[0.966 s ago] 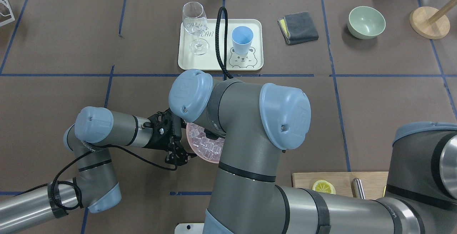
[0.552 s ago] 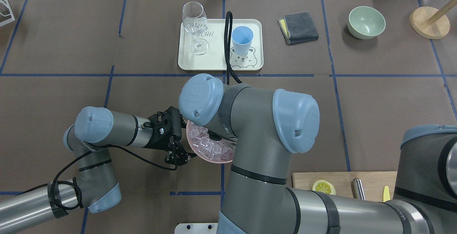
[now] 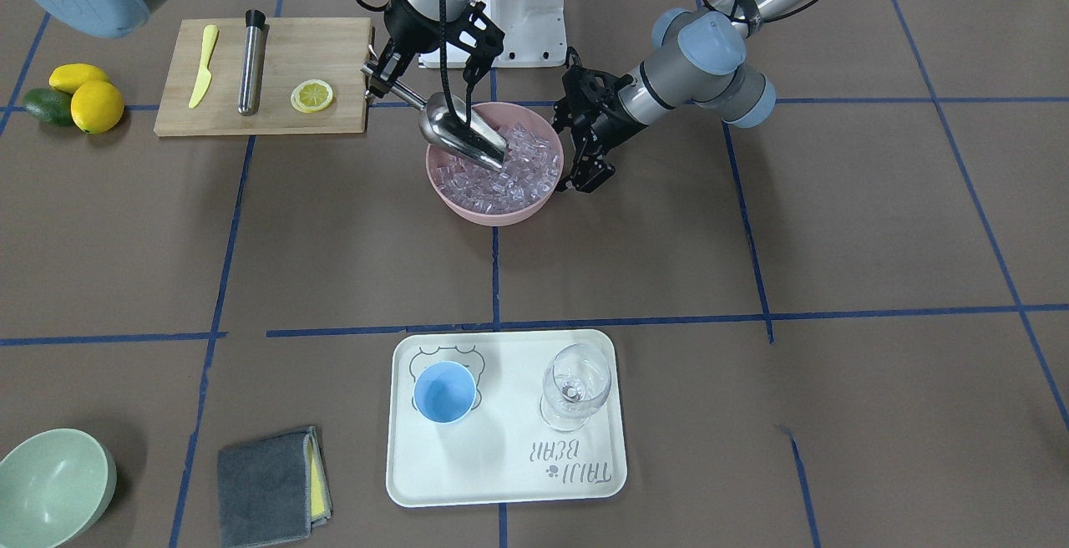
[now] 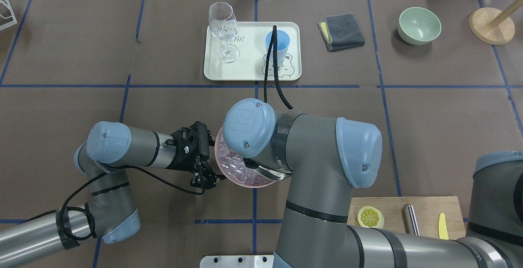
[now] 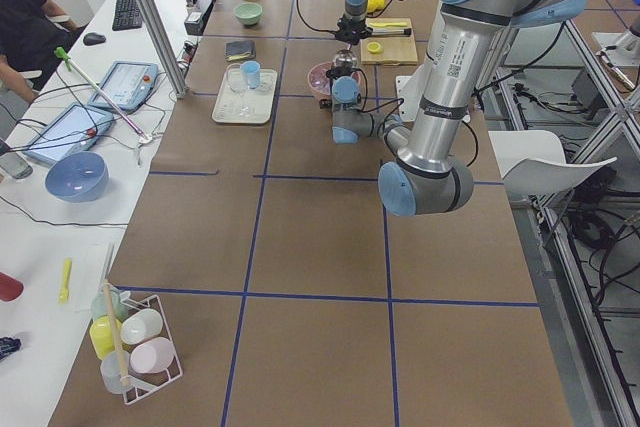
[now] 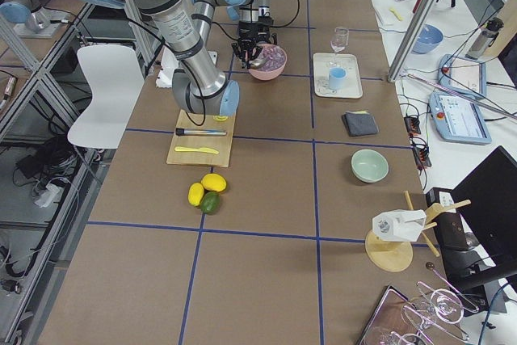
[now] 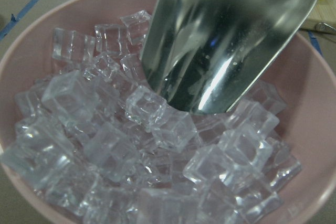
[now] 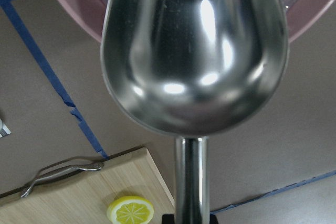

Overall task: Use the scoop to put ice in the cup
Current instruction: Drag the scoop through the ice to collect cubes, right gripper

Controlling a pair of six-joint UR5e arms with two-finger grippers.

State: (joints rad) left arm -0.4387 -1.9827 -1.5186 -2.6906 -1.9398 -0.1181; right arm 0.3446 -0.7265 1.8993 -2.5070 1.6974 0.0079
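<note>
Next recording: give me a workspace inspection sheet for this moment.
Surface: brown paper-covered table, blue tape grid.
Job's things: shiny steel scoop tilted, mouth just above clear ice cubes heaped in pink bowl; light-blue plastic cup upright, empty, on cream tray.
Clutter: wine glass on tray; grey cloth; green bowl; wooden board with lemon slice, yellow knife, steel cylinder.
Grippers: right gripper shut on scoop handle; left gripper beside bowl's rim, grip unclear.
Cables: black cable loops above right wrist, crossing cup in overhead view.
Surroundings: side desk with tablets.

Shiny scoop (image 3: 463, 134) tip-down just above heaped ice (image 3: 509, 182); blue cup (image 3: 444, 392) upright.
</note>
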